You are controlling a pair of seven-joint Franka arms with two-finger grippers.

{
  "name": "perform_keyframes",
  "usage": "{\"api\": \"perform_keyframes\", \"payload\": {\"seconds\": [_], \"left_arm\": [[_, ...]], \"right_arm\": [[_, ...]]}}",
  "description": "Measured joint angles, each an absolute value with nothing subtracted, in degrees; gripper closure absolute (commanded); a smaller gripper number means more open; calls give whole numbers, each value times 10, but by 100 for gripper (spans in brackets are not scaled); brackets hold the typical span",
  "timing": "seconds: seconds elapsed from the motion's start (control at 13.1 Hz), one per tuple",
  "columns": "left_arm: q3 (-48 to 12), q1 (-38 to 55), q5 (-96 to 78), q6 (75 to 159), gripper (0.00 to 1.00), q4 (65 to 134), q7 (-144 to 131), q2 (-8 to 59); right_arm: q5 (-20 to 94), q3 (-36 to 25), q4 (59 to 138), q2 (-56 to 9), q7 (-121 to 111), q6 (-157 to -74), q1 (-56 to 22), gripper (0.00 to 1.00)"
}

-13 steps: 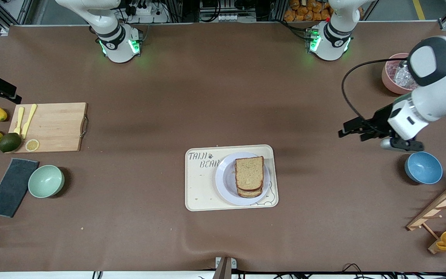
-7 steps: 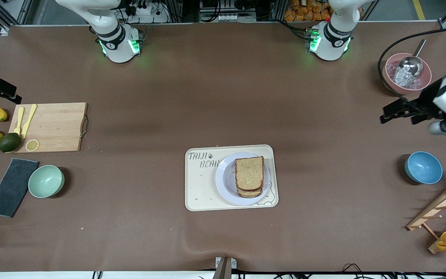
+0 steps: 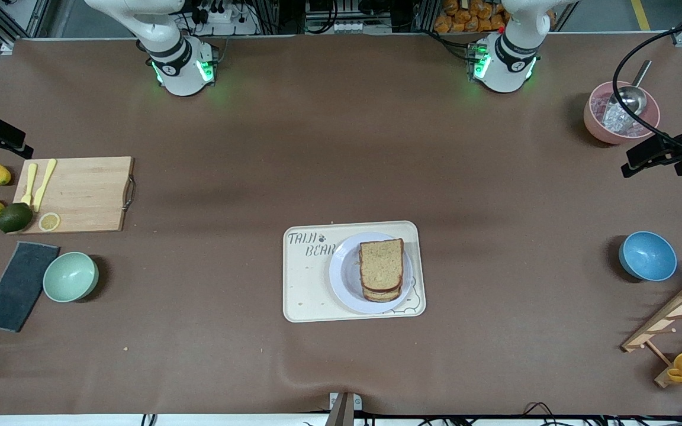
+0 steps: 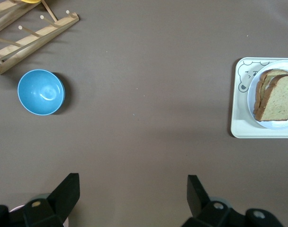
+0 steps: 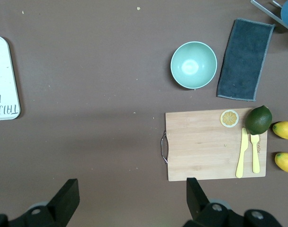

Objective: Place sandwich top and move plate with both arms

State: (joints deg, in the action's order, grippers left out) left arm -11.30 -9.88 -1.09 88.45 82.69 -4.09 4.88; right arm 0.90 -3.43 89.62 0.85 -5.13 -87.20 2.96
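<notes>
Left hand [image 3: 652,157] has pulled way back toward its end of the desk [image 3: 341,148], near the pink bowl [image 3: 620,120], fingers wide apart and empty. Right hand [image 5: 130,198] hangs over the cutting board [image 5: 212,144], also spread and empty. Sandwich top [image 3: 381,264] sits stacked on the plate [image 3: 342,278] in the tray [image 3: 305,293], so stacking looks done.
</notes>
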Motion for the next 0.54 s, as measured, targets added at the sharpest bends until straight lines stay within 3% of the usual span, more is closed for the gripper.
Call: {"api": "perform_keyframes", "payload": {"seconds": [0.23,0.54], "left_arm": [[-20,1,-11,880,0,826,-43,39],[0,16,-11,876,0,826,-43,33]], "right_arm": [[9,-34,896,8,-51,-872,30,0],[9,-34,896,8,-51,-872,30,0]]}}
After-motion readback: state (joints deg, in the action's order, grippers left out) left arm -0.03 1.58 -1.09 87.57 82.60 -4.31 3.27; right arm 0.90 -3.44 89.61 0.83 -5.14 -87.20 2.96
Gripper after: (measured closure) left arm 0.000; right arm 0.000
